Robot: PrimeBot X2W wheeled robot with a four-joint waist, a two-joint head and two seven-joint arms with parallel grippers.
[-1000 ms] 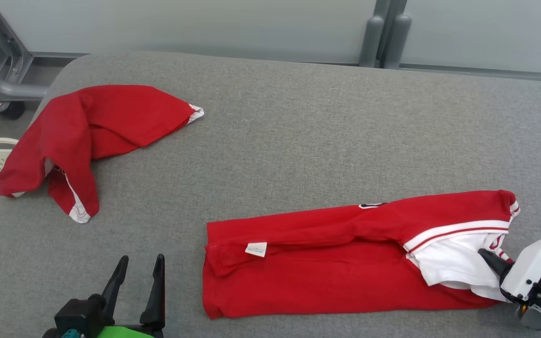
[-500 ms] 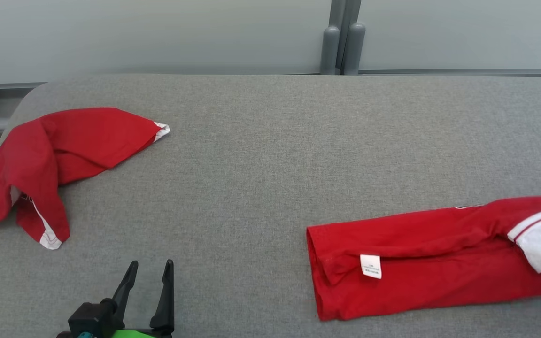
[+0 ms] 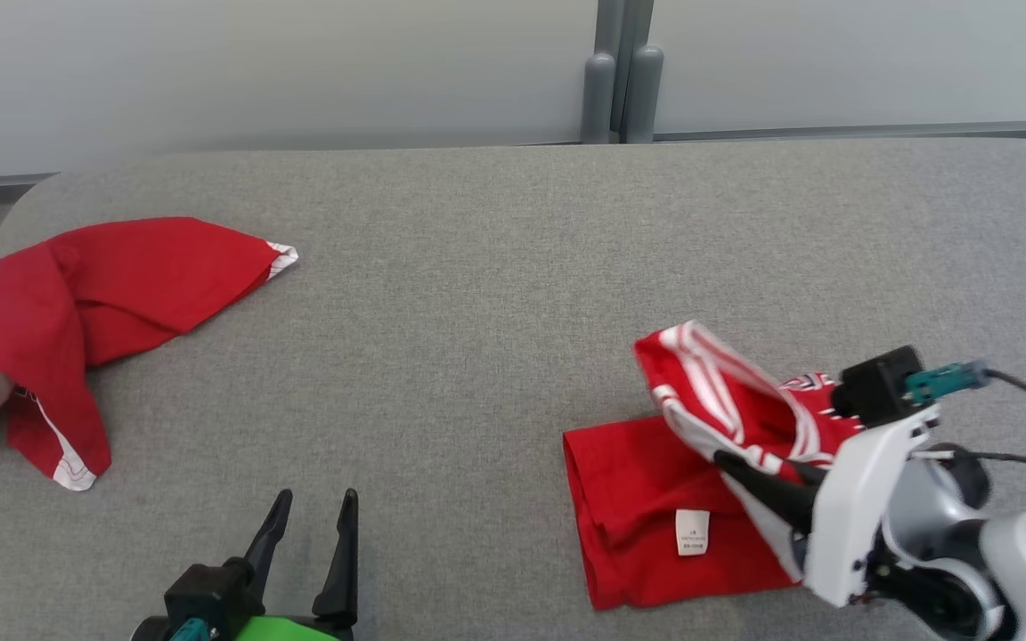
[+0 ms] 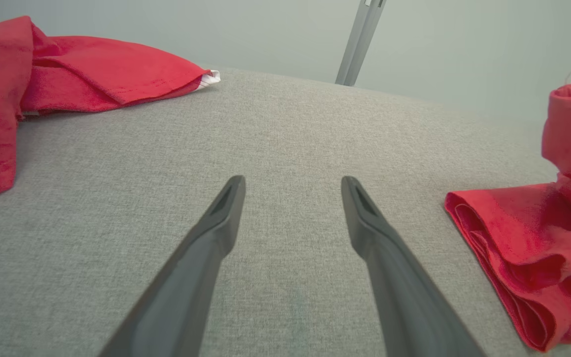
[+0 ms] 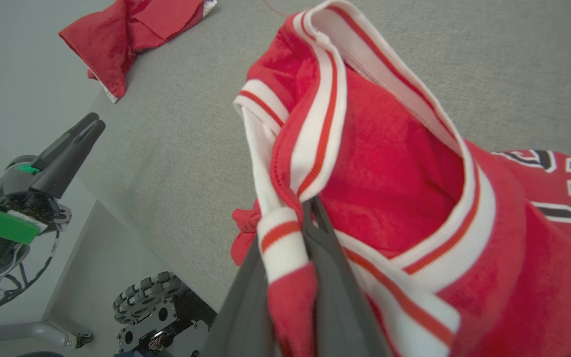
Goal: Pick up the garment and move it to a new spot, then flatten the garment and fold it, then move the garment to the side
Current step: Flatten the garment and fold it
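Note:
The garment [image 3: 647, 499] is a red shirt with white and red striped trim, lying at the right front of the grey padded table [image 3: 477, 312]. My right gripper [image 3: 731, 465] is shut on its striped end, held raised and doubled back over the red body; a white label faces up. In the right wrist view the fingers [image 5: 330, 258] pinch the striped trim of the garment [image 5: 389, 188]. My left gripper [image 3: 315, 503] stands open over bare table at the lower left, apart from the cloth. The left wrist view shows this gripper [image 4: 293, 183] with the garment's folded edge [image 4: 513, 248] to its right.
A second red garment [image 3: 77, 294] lies crumpled at the table's left edge, also seen as a red heap [image 4: 67, 74] from the left wrist. Grey posts [image 3: 615, 80] stand behind the table against a pale wall. The wheeled base [image 5: 151, 302] shows below the table's front edge.
The head camera has turned, shifting the whole picture. My right gripper has lifted the garment's striped end and carried it leftward over the red body, shortening the long strip. The left gripper stays open.

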